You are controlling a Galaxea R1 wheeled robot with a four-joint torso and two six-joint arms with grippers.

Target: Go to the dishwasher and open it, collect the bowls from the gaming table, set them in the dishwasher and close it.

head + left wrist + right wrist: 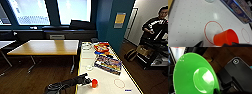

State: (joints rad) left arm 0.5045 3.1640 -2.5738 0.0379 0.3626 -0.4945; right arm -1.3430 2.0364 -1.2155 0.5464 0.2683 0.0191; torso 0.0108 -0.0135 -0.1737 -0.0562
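- L gripper [92, 82] at an orange cup [94, 83] on the gaming table [105, 83]; cup upright, fingers either side, can't tell if pinched.
- R gripper: state can't tell; green bowl [193, 75] close up at R wrist, over dark wood floor [223, 54].
- Table's yellow edge strip [79, 65] just beside L arm.
- Red ring [213, 31] beside cup; bare white top around.
- Game box [108, 64] further up the table; person [156, 23] well apart, R side.

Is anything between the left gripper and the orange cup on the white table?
Nothing visible. The left gripper is right at the orange cup, which is upright on the white table; the boxes lie farther along.
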